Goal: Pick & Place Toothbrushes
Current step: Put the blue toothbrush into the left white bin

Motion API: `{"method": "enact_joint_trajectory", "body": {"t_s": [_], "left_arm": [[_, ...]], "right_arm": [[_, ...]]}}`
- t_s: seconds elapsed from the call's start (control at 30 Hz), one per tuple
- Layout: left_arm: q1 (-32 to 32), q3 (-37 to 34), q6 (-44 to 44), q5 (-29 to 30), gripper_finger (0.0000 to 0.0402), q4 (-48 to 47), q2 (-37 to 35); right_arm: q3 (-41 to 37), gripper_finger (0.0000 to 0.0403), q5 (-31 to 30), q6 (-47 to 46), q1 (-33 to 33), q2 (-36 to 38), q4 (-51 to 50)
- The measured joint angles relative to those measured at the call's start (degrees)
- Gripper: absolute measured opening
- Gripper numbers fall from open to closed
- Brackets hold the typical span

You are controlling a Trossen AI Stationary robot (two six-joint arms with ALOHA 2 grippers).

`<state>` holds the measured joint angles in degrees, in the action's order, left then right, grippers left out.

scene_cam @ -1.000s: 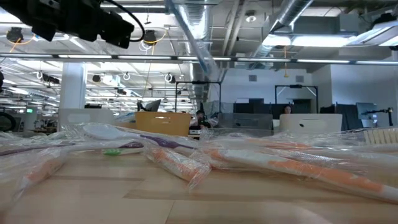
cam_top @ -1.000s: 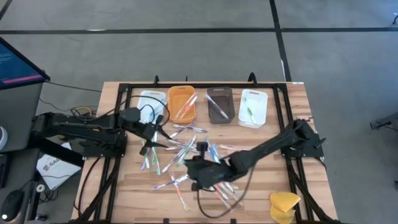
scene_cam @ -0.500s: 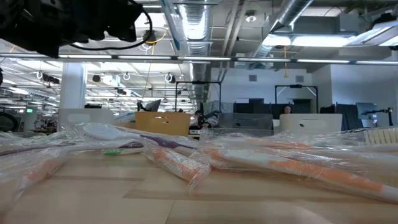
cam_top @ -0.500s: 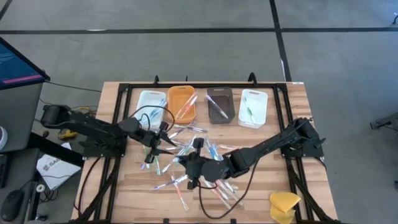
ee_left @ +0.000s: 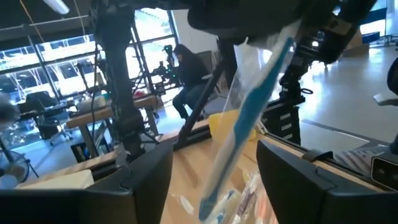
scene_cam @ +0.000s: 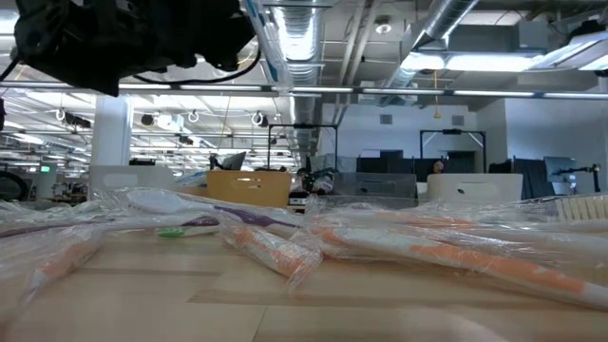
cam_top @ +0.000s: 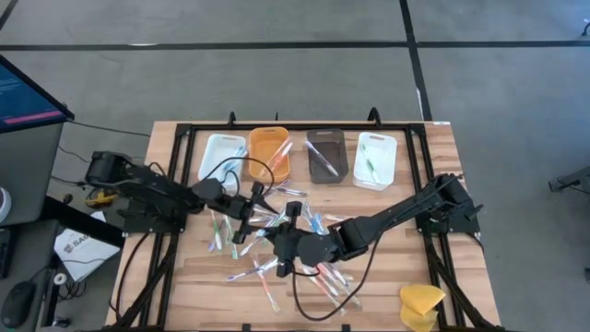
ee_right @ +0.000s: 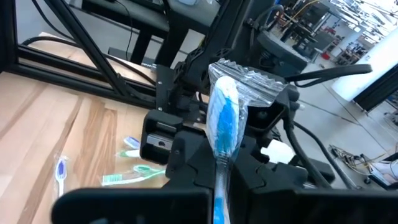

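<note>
Right tool (cam_top: 288,219) is clamped shut on a blue wrapped toothbrush (ee_right: 221,134), held upright over the toothbrush pile (cam_top: 277,240) mid-table (cam_top: 442,148). Left tool (cam_top: 251,205) faces it from just beside, over the pile's edge nearer the trays; its fingers (ee_left: 146,177) stand apart on either side of the same toothbrush (ee_left: 249,124), not gripping it. Remaining toothbrushes lie scattered in the pile below the row of trays (cam_top: 313,157); a few are already in the trays. Yellow lump (cam_top: 422,300) sits well apart from the pile, at the table corner.
</note>
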<state>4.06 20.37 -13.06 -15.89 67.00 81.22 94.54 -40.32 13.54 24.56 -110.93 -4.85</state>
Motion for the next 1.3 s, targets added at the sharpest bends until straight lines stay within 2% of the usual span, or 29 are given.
{"method": "enact_joint_trajectory", "body": {"t_s": [0.27,0.47,0.63,0.83,1.13,1.3], "left_arm": [[3.31,2.00,0.00,-0.63,0.0250,-0.06,0.95],[4.28,3.23,0.02,-0.24,0.0233,-0.17,0.95],[4.26,3.44,0.00,2.56,0.0212,-0.57,0.93],[4.26,3.44,0.00,2.90,0.0164,-0.61,0.93],[4.24,3.44,-1.99,2.86,0.0035,-1.56,0.93],[4.24,3.42,-2.00,4.87,0.0035,-2.08,0.93]], "right_arm": [[-0.02,0.0004,0.00,-0.02,-0.06,0.00,-0.49],[-0.02,0.0004,0.00,-0.04,-0.55,0.00,-0.45],[-0.02,0.0004,0.00,-0.04,-0.74,0.00,-0.46],[-0.02,0.0004,0.02,-0.20,-0.93,0.00,-0.75],[-0.04,0.0010,0.18,-2.08,-1.25,-0.02,-1.94],[-0.04,0.0047,-0.16,-3.04,-1.28,0.00,-4.26]]}}
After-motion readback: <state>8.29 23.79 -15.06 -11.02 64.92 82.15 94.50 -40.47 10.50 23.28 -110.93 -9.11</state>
